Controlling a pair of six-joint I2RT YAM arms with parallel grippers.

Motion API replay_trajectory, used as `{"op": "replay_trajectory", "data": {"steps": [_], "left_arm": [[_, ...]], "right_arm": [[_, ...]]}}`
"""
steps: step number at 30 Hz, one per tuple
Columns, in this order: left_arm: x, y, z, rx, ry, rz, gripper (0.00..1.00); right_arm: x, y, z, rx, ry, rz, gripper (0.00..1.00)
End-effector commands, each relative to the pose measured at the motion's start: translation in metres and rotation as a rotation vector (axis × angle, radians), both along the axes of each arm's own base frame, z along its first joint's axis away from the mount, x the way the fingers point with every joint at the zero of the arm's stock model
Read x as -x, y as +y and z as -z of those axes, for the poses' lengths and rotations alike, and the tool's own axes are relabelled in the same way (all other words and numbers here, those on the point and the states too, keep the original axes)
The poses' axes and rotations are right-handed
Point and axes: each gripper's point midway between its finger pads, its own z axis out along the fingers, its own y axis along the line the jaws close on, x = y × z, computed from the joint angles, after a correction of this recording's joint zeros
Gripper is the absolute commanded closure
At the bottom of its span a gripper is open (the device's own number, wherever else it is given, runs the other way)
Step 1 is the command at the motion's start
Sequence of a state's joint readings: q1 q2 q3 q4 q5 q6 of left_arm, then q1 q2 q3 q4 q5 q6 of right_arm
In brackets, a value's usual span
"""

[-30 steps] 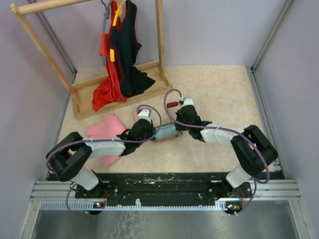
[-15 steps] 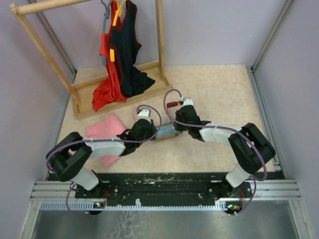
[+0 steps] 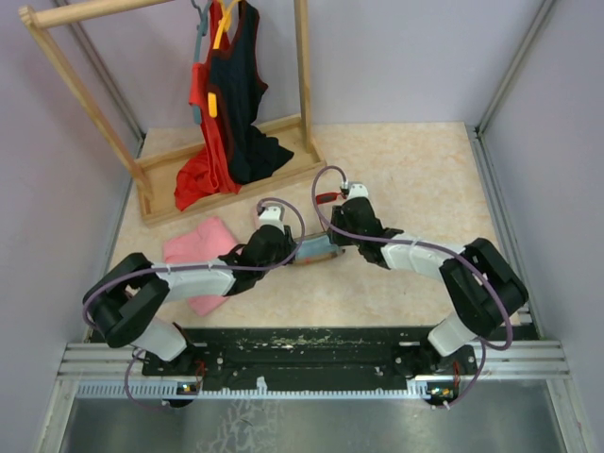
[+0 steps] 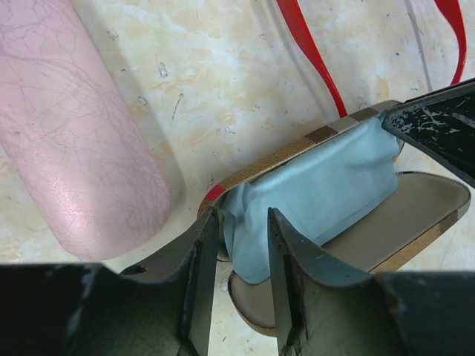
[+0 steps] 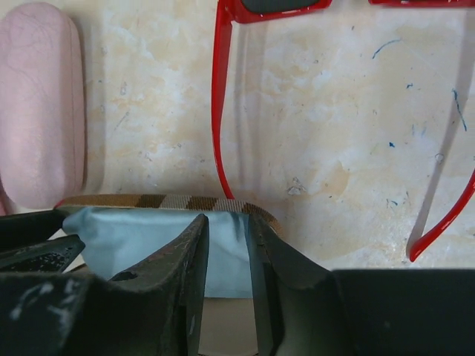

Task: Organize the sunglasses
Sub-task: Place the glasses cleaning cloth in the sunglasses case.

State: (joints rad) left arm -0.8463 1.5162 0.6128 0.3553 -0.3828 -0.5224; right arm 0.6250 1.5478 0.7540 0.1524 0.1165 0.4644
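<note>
Your left gripper (image 4: 243,222) is released: its jaws stand a narrow gap apart, astride one end of the light blue cloth (image 4: 319,185) bunched inside the open brown plaid case (image 4: 282,154). Your right gripper (image 5: 227,222) is likewise slightly parted over the cloth's other end, fingertips just above the case's rim and holding nothing firmly. The red sunglasses (image 5: 220,96) lie unfolded on the table (image 3: 415,170) just beyond the case, temples pointing toward it. The pink case (image 4: 74,133) lies beside it on your left. Against a second ago, the overhead view shows both wrists at the same spot over the case, and nothing on the table has shifted.
</note>
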Motion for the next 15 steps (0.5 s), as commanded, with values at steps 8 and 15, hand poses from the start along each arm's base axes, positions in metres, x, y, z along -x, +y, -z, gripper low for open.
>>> {"op": "replay_trajectory", "data": {"steps": [8, 15], "left_arm": [[0.001, 0.003, -0.019, 0.026, -0.025, -0.001, 0.56], [0.004, 0.007, -0.027, 0.027, -0.041, 0.012, 0.52]], "right_arm": [[-0.003, -0.006, -0.046, -0.045, -0.112, 0.006, 0.66], [0.002, -0.017, -0.049, 0.019, -0.117, -0.007, 0.64]]}}
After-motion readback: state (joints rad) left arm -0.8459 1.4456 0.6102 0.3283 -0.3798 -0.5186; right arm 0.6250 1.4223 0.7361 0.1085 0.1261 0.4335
